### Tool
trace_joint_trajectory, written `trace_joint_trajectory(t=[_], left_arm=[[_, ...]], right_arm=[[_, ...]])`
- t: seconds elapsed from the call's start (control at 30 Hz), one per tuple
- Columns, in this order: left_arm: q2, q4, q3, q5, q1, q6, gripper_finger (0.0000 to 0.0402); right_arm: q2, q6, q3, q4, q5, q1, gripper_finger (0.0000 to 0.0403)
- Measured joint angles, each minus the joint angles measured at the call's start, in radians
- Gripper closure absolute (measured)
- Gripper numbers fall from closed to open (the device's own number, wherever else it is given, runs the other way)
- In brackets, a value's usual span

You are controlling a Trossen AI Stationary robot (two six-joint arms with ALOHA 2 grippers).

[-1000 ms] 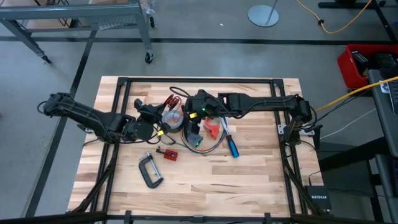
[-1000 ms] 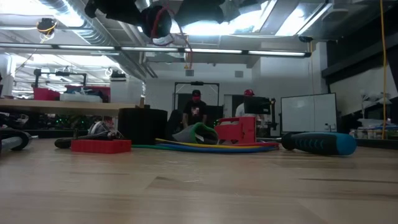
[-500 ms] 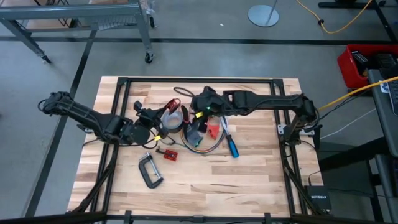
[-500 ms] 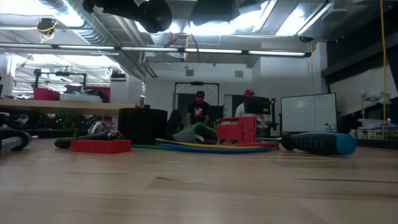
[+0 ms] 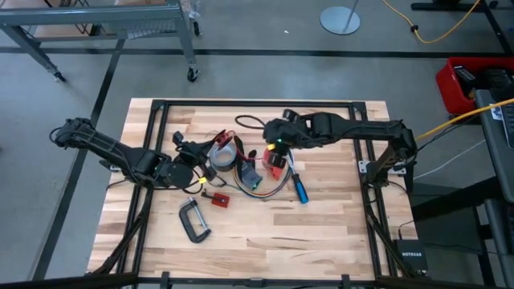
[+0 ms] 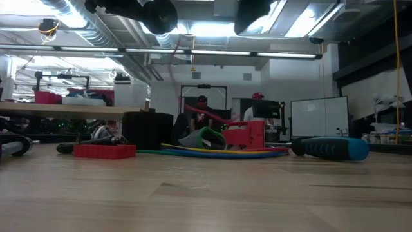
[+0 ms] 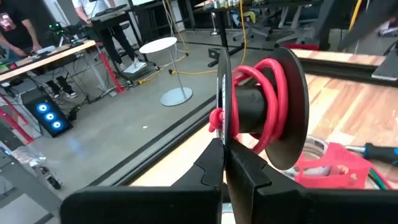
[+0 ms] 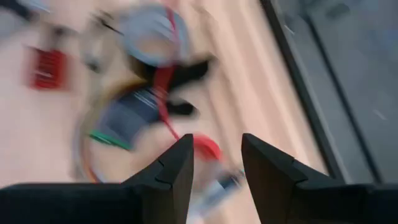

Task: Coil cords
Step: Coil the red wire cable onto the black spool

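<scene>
My left gripper (image 5: 201, 168) is over the table's left middle, shut on a black spool (image 7: 273, 112) with the slim red cord (image 7: 264, 87) wound on its hub. The spool also shows high in the low view (image 6: 159, 14). A loose red strand (image 6: 206, 111) trails down from it toward the table's middle. The multi-coloured cord (image 5: 261, 185) lies looped on the table's middle (image 6: 219, 152). My right gripper (image 5: 269, 148) hovers open above and to the right of that loop, with nothing between its fingers (image 8: 217, 155). My left gripper pinches the rim of one flange of the spool (image 7: 221, 134) between its two fingers. They come at it about level, from the table's left. The spool is lifted clear of the table, its axle lying about level, with the red cord wrapped round the hub.
A grey tape roll (image 5: 223, 151) lies beside the spool. A red part (image 5: 275, 164) and the blue-handled screwdriver (image 5: 299, 189) lie under the right arm. A small red block (image 5: 218, 198) and a black C-clamp (image 5: 193, 221) lie nearer. A black cord loop (image 5: 250, 120) lies farther.
My right gripper has drawn away from the spool toward the table's right edge, keeping its height and tipping. A loose red strand still hangs in the air in the low view.
</scene>
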Motion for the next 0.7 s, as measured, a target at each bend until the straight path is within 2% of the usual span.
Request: trace_joint_trajectory(t=[0.1, 0.2, 0.33, 0.47, 0.6, 0.7], left_arm=[[0.000, -0.003, 0.000, 0.019, 0.000, 0.002, 0.0402], [0.000, 0.001, 0.000, 0.092, 0.000, 0.032, 0.0401], [0.000, 0.017, 0.000, 0.232, 0.000, 0.062, 0.0401], [0.000, 0.073, 0.000, 0.358, 0.000, 0.125, 0.0401], [0.000, 0.161, 0.000, 0.456, 0.000, 0.196, 0.0402], [0.000, 0.221, 0.000, 0.483, 0.000, 0.245, 0.0402]], right_arm=[[0.000, 0.051, 0.000, -0.093, 0.107, 0.000, 0.0264], [0.000, 0.078, 0.000, -0.160, 0.183, 0.000, 0.0265], [0.000, 0.120, 0.000, -0.282, 0.217, 0.000, 0.0265], [-0.011, 0.253, -0.009, -0.459, 0.243, 0.001, 0.0265], [-0.110, 0.336, -0.104, -0.459, 0.269, 0.032, 0.0265], [-0.216, 0.401, -0.190, -0.445, 0.274, 0.069, 0.0265]])
